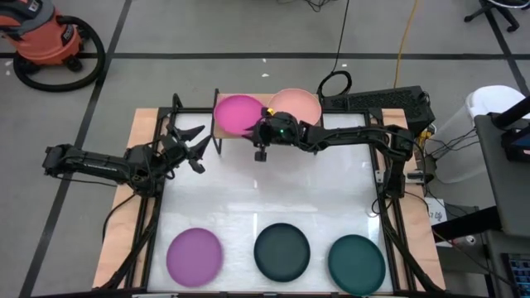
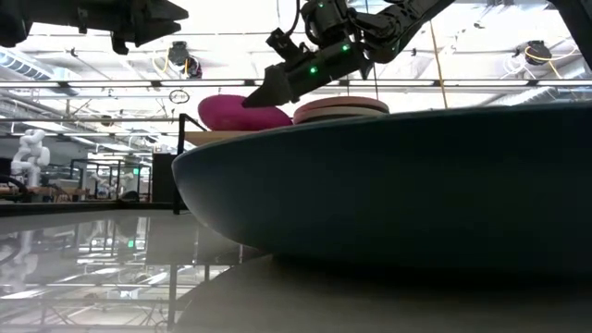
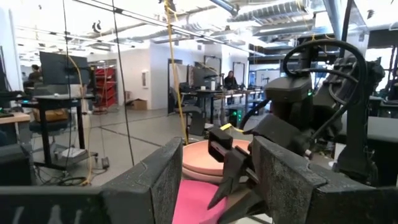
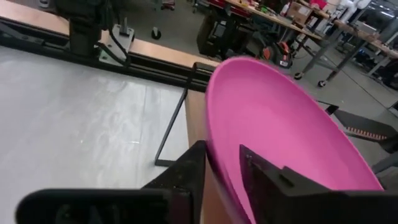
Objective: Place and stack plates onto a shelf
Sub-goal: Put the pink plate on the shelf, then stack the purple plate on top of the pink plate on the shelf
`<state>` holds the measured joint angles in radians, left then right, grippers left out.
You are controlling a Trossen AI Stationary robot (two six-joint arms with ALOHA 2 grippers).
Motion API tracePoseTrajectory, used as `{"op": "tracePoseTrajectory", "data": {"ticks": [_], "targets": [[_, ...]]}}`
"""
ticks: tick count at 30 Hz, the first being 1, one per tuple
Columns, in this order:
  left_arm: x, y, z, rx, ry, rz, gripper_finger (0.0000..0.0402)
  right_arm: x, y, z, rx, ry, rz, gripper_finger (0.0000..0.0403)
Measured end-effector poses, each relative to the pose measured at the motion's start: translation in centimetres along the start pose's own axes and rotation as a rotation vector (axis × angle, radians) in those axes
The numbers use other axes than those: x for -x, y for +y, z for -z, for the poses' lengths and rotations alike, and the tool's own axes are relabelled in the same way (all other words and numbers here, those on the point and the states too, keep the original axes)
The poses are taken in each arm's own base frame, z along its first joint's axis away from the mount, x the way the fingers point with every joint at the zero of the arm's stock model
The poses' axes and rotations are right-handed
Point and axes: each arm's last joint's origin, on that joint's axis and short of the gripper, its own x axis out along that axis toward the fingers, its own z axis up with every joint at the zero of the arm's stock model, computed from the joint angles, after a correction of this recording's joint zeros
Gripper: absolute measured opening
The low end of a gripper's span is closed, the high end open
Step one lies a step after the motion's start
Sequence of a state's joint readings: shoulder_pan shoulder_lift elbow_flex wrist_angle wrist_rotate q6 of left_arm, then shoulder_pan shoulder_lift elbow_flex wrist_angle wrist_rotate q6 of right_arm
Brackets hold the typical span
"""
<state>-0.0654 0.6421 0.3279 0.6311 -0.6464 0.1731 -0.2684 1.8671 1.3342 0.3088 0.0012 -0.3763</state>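
The magenta plate (image 1: 238, 112) is tilted over the left half of the shelf (image 1: 219, 126), its rim pinched in the right gripper (image 1: 263, 132); in the right wrist view its hollow face (image 4: 280, 130) leans up off the light wooden plank (image 4: 196, 115). Beside it, on the shelf's right half, a salmon pink plate (image 1: 296, 103) tops a short stack (image 2: 340, 109) lying flat. Three more plates lie flat and well apart in a row along the table's near edge: purple (image 1: 195, 254) on the left, a dark charcoal one (image 1: 281, 251) in the middle, dark teal (image 1: 357, 259) on the right.
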Motion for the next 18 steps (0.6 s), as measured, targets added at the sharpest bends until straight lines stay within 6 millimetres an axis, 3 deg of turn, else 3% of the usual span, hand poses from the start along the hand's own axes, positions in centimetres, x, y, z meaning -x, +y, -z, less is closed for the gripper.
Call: {"op": "tracePoseTrajectory", "data": {"ticks": [11, 14, 18], "targets": [[0.0, -0.1, -0.3, 0.043, -0.028, 0.050, 0.0200, 0.1, 0.1, -0.4, -0.021, -0.028, 0.003, 0.0125], [0.0, -0.2, -0.3, 0.043, -0.031, 0.070, 0.0200, 0.8, 0.5, -1.5, -0.016, -0.055, -0.004, 0.0125], [0.0, -0.5, -0.4, 0.038, -0.048, 0.174, 0.0200, 3.3, 1.4, -4.6, 0.053, -0.125, -0.029, 0.0122]]}}
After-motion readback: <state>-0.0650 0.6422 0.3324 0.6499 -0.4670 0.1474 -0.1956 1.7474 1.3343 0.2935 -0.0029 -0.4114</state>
